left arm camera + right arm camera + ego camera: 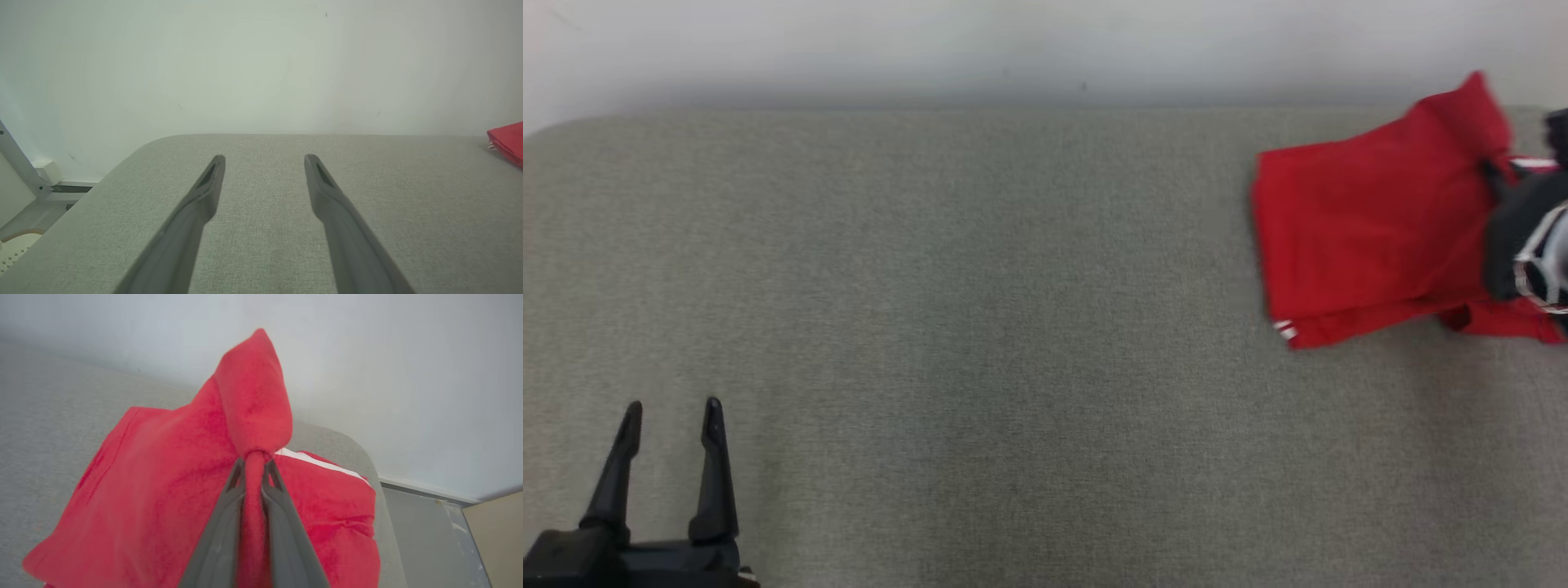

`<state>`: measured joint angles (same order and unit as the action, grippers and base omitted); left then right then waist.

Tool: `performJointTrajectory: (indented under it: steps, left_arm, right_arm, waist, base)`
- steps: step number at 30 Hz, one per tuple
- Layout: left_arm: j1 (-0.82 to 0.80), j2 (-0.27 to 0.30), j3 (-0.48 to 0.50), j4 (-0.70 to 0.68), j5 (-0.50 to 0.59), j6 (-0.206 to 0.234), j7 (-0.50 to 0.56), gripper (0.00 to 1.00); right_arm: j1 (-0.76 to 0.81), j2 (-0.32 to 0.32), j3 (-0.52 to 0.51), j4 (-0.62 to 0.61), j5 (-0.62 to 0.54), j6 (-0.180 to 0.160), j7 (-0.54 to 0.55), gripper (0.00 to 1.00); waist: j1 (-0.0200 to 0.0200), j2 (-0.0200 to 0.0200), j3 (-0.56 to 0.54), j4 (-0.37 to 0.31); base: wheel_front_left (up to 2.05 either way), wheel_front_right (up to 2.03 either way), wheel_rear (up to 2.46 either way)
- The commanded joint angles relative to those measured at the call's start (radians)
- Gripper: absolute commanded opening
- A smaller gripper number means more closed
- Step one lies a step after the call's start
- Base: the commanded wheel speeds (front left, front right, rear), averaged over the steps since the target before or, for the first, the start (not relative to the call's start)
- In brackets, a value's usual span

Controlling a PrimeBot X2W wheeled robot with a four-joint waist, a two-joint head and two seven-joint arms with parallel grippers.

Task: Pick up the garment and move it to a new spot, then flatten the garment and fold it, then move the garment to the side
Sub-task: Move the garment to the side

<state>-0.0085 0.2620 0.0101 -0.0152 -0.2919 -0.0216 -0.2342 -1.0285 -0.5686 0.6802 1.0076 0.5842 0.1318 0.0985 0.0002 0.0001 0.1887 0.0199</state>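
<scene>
**Pinching a red garment at the table's far right corner**

Spreading across almost the whole head view is a grey, cloth-covered table with rounded corners, and a pale wall runs behind its far edge. In the right wrist view a strip of grey floor shows past the table's corner.

The garment lies at the far right of the table, close to the far edge. It is red and folded into layers, with its left edge roughly straight and a lower layer peeking out along the near side. One part of it is drawn up into a peak above the rest.

The right gripper has its two dark fingers drawn narrow on a bunched ridge of the red cloth, which bulges out above the fingertips. The left gripper sits at the near left of the table, well apart from the garment, with its fingers spread wide and nothing between them.

A white stripe crosses the cloth just beyond the right fingertips.
</scene>
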Motion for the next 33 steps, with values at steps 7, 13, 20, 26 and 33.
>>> performJointTrajectory:
  steps: [7,13,20,26,33]
  left_arm:
    - [-0.026,0.021,0.01,-0.052,0.002,0.011,0.019,1.0]
    - [-0.038,0.039,0.012,-0.068,0.001,0.011,0.028,1.0]
    - [-0.032,0.05,0.016,-0.087,0.0,0.021,0.033,1.0]
    - [-0.01,0.044,0.024,-0.081,-0.007,0.035,0.024,1.0]
    - [0.023,0.023,0.041,-0.047,-0.033,0.047,0.006,1.0]
  right_arm:
    - [-0.063,-0.158,0.038,-0.001,0.044,-0.002,0.053,0.0]
    - [-0.135,-0.234,0.071,0.043,0.021,-0.002,0.068,0.0]
    - [-0.198,-0.201,0.092,0.132,-0.027,-0.002,0.042,0.0]
    - [-0.24,-0.18,0.114,0.221,-0.108,-0.002,0.0,1.0]
    - [-0.203,-0.046,-0.058,0.213,0.023,-0.002,-0.3,1.0]
  waist:
    - [-0.0002,-0.0001,0.088,-0.044]
    - [-0.0002,-0.0001,0.12,-0.044]
    - [-0.0002,-0.0001,0.138,-0.04]
    - [-0.0002,-0.0001,0.116,-0.038]
    - [-0.0002,-0.0001,0.039,-0.053]
  base:
    - [0.0,0.0,0.0]
    - [0.0,0.0,0.0]
    - [0.0,0.0,0.0]
    - [0.0,0.0,0.0]
    - [0.0,0.0,0.0]
